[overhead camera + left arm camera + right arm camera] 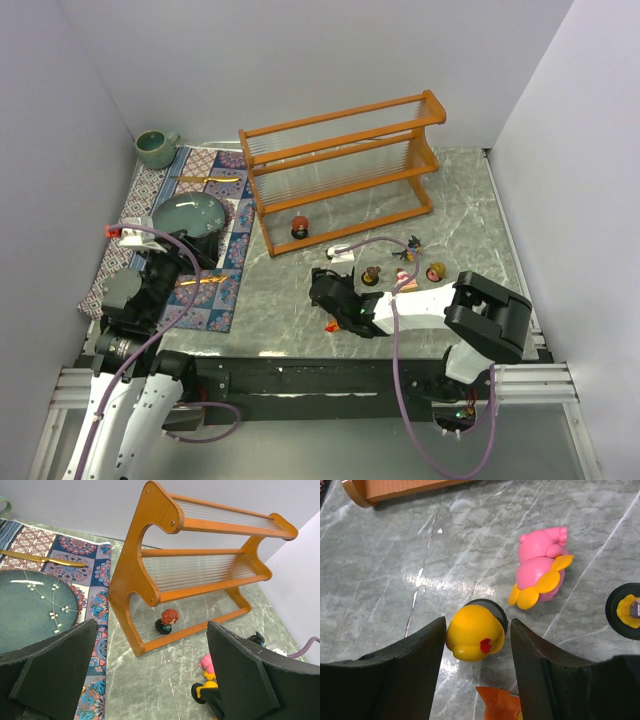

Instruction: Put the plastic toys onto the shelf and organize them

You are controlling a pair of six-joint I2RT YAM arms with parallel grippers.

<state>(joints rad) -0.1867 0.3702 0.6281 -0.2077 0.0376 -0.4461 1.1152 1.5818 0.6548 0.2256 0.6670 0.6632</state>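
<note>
A grey-green marbled desk [470, 210] sits boxed in by plain white walls [300, 60]. One orange-brown wooden three-tier shelf [345, 170] stands mid-desk by the far edge. On its bottom tier, near the left end, stands one red-haired figurine [167, 621].

Seven more toys lie before the shelf's right half. Four are in the open: a dark-and-yellow one [414, 243], a brown one [371, 275], a pink-red one [406, 282] and a yellow-red one [436, 271]. Three are at the right gripper [477, 625]: a round yellow toy [470, 637] between its fingers, a pink toy [540, 570] on its side, and an orange toy [497, 702]. Whether the fingers pinch the yellow toy I cannot tell.

Along the left edge lies one patterned cloth mat [215, 165] with one teal plate [190, 215] and two gold utensils [208, 179]. One green cup [156, 148] sits in the far-left corner. The left gripper [151, 629] hangs over the mat, fingers wide apart.
</note>
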